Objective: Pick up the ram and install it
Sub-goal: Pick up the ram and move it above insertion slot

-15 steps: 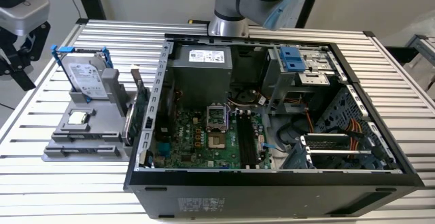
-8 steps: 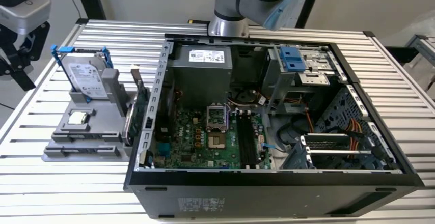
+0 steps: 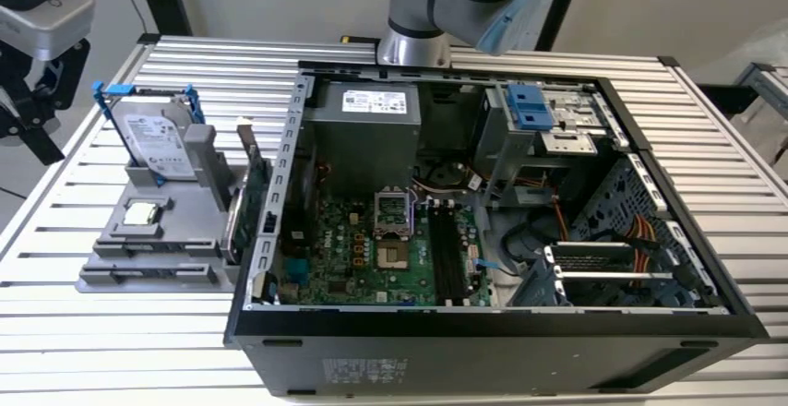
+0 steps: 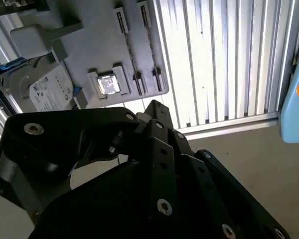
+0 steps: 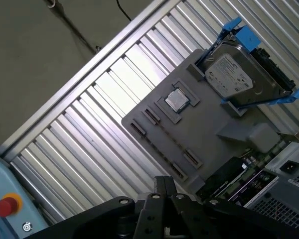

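The ram is in view. My gripper hangs off the table at the exterior view's left, beside the grey parts holder. In both wrist views its black fingers meet at one tip, shut with nothing between them. The long narrow grooves of the holder each hold a ram stick. The black motherboard slots sit inside the open computer case, well toward the exterior view's right of the gripper.
On the holder stand a silver hard drive in a blue frame, a small square chip, two ram sticks and a green card with a metal bracket. A red button on a pale blue box sits beyond the table edge.
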`<state>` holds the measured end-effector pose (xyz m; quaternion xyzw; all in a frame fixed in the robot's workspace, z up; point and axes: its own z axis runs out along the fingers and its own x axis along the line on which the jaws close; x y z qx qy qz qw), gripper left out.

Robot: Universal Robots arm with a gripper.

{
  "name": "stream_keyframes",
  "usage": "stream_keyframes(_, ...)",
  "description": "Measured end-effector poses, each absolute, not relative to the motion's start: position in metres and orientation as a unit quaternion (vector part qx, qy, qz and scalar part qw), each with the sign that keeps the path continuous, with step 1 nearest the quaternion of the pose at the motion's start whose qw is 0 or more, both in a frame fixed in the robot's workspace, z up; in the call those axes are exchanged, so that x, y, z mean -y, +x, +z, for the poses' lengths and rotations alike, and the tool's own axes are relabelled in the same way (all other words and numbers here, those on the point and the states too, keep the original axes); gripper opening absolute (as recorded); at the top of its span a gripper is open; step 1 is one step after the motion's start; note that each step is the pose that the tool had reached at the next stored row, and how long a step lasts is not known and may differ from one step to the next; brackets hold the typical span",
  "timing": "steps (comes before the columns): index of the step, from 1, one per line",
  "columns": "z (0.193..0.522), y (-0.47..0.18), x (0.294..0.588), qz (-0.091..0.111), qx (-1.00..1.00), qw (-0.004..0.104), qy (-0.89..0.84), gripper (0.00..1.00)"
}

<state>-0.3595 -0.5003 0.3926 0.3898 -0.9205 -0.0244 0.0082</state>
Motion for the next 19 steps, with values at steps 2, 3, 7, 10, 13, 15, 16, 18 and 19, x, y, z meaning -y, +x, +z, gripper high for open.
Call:
stream_keyframes(2, 0.3926, -0.3595, 0.5003, -0.024, 0.920, 0.008, 0.390, 0.00)
stream_keyframes(3, 0.3926, -0.3595, 0.5003, -0.024, 0.920, 0.008, 0.390, 0.00)
stream_keyframes(7, 0.3926, -0.3595, 0.5003, -0.024, 0.920, 0.008, 0.390, 0.00)
stream_keyframes(10, 0.3926, -0.3595, 0.5003, -0.024, 0.919, 0.008, 0.393, 0.00)
stream_keyframes(13, 0.3926, -0.3595, 0.5003, -0.024, 0.916, 0.008, 0.399, 0.00)
stream_keyframes(15, 0.3926, -0.3595, 0.5003, -0.024, 0.914, 0.009, 0.405, 0.00)
stream_keyframes(16, 0.3926, -0.3595, 0.5003, -0.024, 0.913, 0.009, 0.408, 0.00)
stream_keyframes(18, 0.3926, -0.3595, 0.5003, -0.024, 0.910, 0.009, 0.414, 0.00)
stream_keyframes(19, 0.3926, -0.3595, 0.5003, -0.024, 0.909, 0.009, 0.417, 0.00)
